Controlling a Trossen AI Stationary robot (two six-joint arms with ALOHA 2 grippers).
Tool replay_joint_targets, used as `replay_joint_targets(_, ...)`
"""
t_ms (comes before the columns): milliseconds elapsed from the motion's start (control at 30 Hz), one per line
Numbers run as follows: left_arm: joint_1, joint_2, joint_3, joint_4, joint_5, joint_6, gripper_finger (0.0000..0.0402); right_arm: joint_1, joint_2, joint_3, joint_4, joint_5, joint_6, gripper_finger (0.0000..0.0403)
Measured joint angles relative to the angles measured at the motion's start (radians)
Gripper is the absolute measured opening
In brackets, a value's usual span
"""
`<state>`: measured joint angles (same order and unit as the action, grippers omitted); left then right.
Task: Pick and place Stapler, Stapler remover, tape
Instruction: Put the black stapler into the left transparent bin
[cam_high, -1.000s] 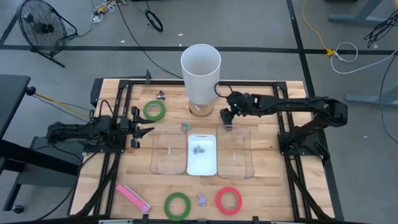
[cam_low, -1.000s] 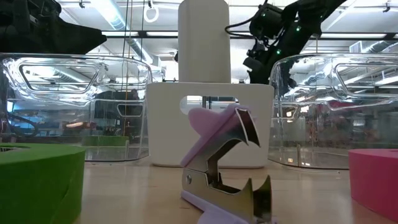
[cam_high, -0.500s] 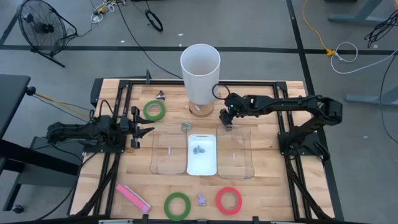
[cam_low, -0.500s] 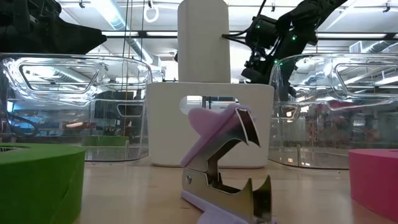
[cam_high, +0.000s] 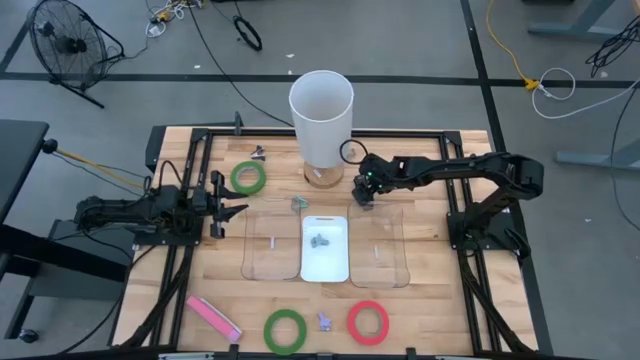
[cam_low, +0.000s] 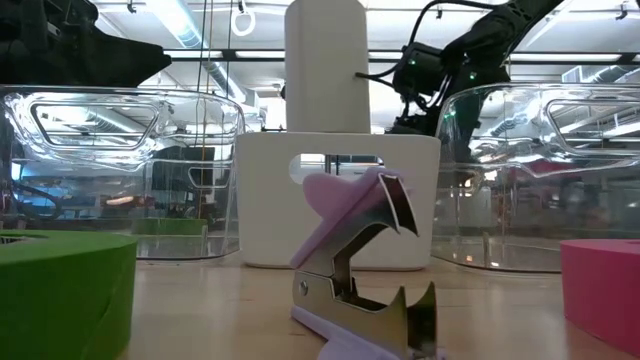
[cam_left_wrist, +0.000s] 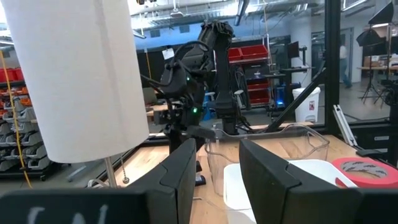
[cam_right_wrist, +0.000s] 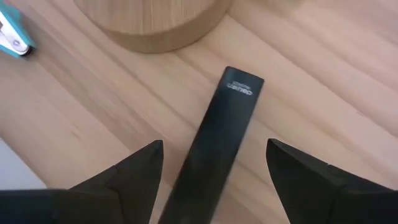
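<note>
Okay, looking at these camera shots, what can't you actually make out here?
- Black stapler, right wrist view: its near end is cut off by the picture's lower edge, between the open right end effector fingers.
- Small item in the white tray, high view: too small to identify.
- Red tape, low view: cut off by the right edge.

The right arm reaches from the frame's right toward upper centre, its end effector (cam_high: 362, 195) pointing down with fingers spread wide. The left arm lies at centre left, its end effector (cam_high: 232, 211) partly parted, holding nothing.
</note>
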<state>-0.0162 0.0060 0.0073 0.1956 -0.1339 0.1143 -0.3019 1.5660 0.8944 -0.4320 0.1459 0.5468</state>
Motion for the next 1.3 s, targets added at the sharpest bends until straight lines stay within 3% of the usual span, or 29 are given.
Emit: replay_joint_targets(1300, 0.0, 0.0, 0.0, 0.003, 0.0, 0.0, 0.0128, -0.025, 0.05, -0.004, 0.045, -0.051, 0.052, 0.0286)
